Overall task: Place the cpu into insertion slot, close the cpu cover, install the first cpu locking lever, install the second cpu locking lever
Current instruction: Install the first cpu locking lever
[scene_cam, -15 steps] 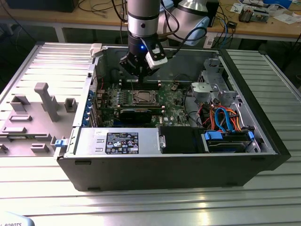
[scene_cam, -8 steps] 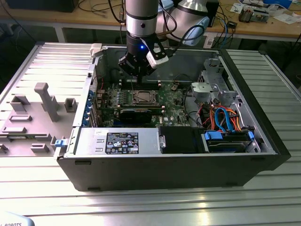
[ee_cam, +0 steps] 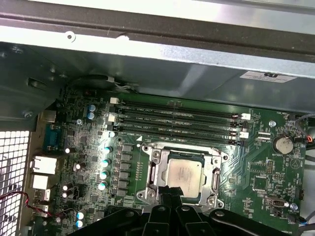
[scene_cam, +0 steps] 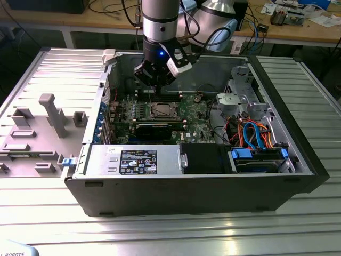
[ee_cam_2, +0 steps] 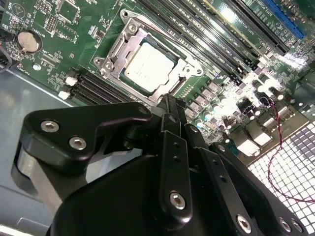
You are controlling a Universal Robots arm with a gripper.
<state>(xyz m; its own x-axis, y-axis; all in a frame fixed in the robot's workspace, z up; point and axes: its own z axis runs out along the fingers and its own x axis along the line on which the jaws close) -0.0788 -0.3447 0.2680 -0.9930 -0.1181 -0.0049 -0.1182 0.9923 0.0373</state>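
Silver-grey cpu (ee_cam: 183, 173) seated in socket on green motherboard (ee_cam: 88, 147), lower centre of first wrist view; same chip at upper centre of second wrist view (ee_cam_2: 149, 65). Cpu cover (ee_cam: 152, 167) frames chip, lying flat around it. Black gripper (scene_cam: 155, 80) hangs above board inside open computer case (scene_cam: 298, 160), upper centre of exterior view, just behind socket. Gripper fingers (ee_cam_2: 170, 105) appear pressed together with nothing between them, tips close to socket edge. Memory slots (ee_cam: 177, 120) run beside socket.

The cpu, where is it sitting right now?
The cpu sits in the socket on the green motherboard, framed by the cpu cover, beside the memory slots, with the gripper close by in both wrist views.
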